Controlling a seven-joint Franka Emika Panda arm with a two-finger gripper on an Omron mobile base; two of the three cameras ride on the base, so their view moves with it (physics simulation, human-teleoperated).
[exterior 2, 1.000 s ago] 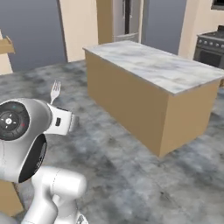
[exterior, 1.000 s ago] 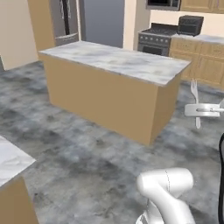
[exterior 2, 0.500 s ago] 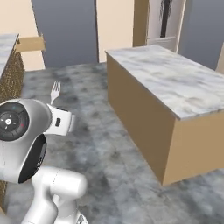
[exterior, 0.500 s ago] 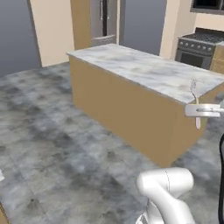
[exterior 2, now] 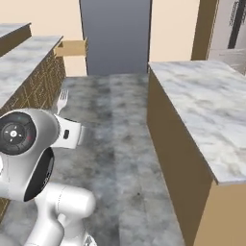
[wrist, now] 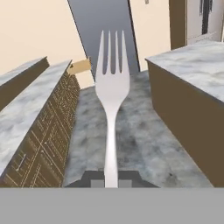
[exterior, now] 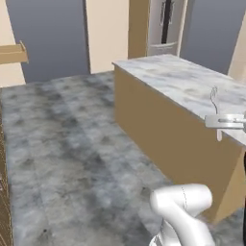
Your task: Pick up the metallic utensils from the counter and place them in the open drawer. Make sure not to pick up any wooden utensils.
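Item: claw (wrist: 111,181) clamped on fork (wrist: 111,92), tines upright. Open drawer (wrist: 79,67) far, 11 o'clock. Risk: thin handle slipping during drive.

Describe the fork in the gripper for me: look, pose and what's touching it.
The fork is pale silver and looks metallic, with four straight tines, a broad shoulder and a thin handle that narrows downward. It stands across the gripper's axis, tines pointing up, its handle end pinched between the two dark fingertips. Nothing else touches it; it is carried in the air over the grey floor. In the right base view the tines rise above the white wrist, and in the left base view it shows thin and edge-on.
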